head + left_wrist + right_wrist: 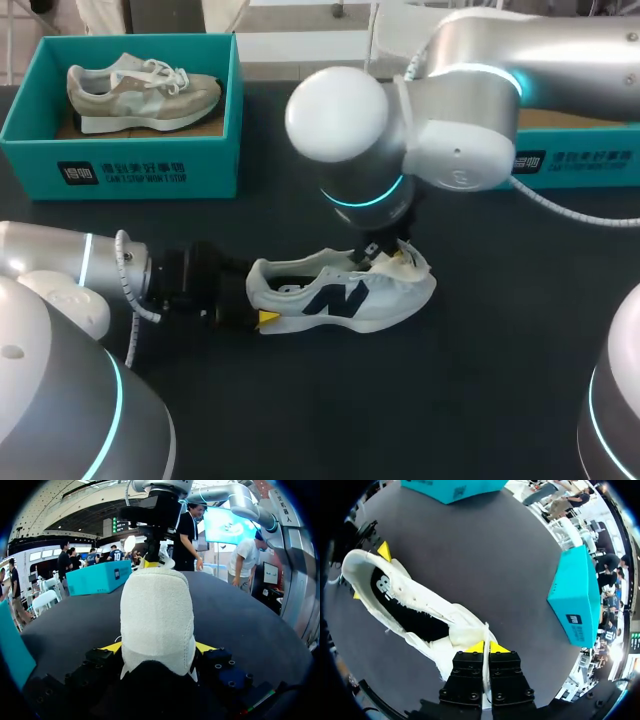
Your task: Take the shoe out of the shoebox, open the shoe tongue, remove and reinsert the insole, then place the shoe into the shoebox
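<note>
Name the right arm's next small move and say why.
Probably lift the right pincer slightly toward the toe, peeling back the tongue it pinches. The left pincer clamps the white shoe at its heel, steadying it, and the insole is not yet out.

The shoe (pixel 345 295) lies on the table (pixel 500 390) before the shoebox (pixel 120 165).
</note>
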Robot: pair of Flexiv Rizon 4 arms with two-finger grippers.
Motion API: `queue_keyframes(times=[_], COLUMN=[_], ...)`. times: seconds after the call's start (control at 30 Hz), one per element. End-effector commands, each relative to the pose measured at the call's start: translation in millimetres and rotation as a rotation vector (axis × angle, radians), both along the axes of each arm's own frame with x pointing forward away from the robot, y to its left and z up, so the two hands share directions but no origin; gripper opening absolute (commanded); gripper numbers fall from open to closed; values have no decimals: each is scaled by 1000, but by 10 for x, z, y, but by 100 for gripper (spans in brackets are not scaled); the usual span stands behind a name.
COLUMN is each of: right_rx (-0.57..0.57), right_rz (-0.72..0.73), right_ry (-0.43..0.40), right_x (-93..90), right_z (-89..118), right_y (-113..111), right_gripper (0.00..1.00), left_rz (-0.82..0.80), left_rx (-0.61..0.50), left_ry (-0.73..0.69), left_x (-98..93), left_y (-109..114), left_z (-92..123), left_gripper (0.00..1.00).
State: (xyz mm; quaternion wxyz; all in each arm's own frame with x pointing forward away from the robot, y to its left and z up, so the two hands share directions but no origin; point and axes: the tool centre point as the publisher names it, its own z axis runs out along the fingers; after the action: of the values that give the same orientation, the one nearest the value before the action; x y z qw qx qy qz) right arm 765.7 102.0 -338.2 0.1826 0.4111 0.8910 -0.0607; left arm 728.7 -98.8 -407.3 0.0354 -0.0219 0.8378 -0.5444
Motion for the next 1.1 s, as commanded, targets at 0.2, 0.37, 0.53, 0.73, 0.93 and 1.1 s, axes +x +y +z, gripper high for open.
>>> queue_keyframes(times=[0.2, 0.37, 0.53, 0.73, 0.93, 1.1], right_rx=[26, 10, 3, -16, 11, 22], right_rz=[61, 94, 103, 102, 68, 107], right_ry=[11, 3, 1, -25, -118, -194], right_x=[-22, -9, 2, 32, 105, 203], right_z=[-204, -244, -251, -117, 125, 372], right_y=[-216, -229, -248, -243, -167, -31], right_gripper=[19, 32, 42, 49, 67, 76], left_rz=[2, 2, 2, 2, 2, 2], left_rx=[0, 0, 0, 0, 0, 0], left_ry=[-1, -1, -1, -1, -1, -1], left_x=[-18, -18, -18, -18, -18, -18], left_y=[2, 2, 2, 2, 2, 2], left_z=[-44, -44, -44, -44, -44, -44], left_gripper=[0, 0, 0, 0, 0, 0])
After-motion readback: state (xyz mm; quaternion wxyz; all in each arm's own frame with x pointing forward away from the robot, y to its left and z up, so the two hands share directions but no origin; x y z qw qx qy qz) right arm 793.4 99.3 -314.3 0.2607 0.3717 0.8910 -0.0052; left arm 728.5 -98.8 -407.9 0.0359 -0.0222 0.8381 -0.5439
